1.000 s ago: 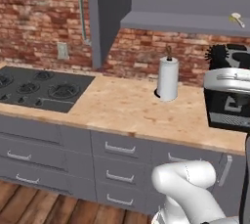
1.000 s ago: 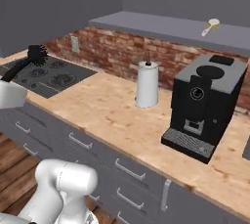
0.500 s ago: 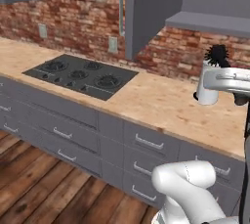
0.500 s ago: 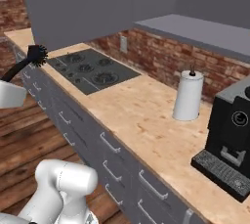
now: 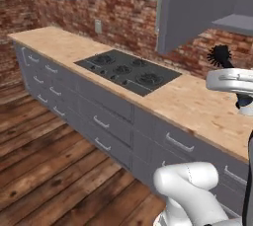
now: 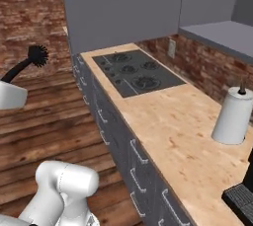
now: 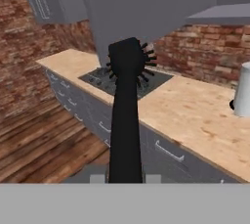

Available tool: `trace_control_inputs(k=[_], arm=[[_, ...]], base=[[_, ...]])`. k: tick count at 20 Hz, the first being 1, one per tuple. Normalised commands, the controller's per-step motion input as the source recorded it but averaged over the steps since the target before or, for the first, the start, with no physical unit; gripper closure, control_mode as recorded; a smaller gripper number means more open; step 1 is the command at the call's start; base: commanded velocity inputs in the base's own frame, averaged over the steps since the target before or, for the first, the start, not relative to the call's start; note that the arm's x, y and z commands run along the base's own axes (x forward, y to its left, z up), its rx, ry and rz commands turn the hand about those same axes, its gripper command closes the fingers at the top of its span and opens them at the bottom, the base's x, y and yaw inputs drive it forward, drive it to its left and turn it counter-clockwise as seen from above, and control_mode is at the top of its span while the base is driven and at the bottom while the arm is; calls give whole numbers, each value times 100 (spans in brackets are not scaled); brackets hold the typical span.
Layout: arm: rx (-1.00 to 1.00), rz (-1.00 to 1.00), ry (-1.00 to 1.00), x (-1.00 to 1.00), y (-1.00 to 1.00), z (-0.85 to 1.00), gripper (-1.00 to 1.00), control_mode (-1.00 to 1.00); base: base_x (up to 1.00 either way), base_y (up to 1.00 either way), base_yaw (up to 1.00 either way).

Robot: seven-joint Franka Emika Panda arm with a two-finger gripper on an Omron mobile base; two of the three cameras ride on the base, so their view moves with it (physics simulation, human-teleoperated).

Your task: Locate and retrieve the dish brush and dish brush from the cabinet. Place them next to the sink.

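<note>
My gripper (image 7: 125,176) is shut on the handle of the all-black dish brush (image 7: 126,115), whose round spiky head (image 7: 131,60) points up and away from the hand. The same brush head (image 5: 219,55) sticks up above the white hand (image 5: 230,79) at the right edge of the left base view, and the brush (image 6: 35,56) rises over the floor at the left of the right base view. The grey wall cabinet (image 5: 190,8) hangs over the counter with its door panel (image 6: 123,8) swung open beside the shelf board (image 6: 222,35). The cream-handled brush and the sink are out of view.
A black cooktop (image 5: 126,69) is set in the wooden counter (image 6: 173,126). A white paper towel roll (image 6: 232,116) stands further right, beside a dark appliance corner (image 6: 243,198). Grey drawer fronts (image 5: 106,121) run below. Wooden floor (image 5: 44,170) lies open to the left.
The whole picture has shifted as the base turns left: the cream brush slid out of view, coffee machine and shelf only partly, cooktop came to the centre. The black brush stays in the gripper.
</note>
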Motion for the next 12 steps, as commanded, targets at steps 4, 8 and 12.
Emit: trace_control_inputs(k=[4, 8, 12], arm=[[0, 0, 0, 0, 0, 0, 100, 100], [0, 0, 0, 0, 0, 0, 100, 100], [0, 0, 0, 0, 0, 0, 100, 100]], base=[[-5, 34, 41], [-6, 38, 40], [-9, 42, 39]])
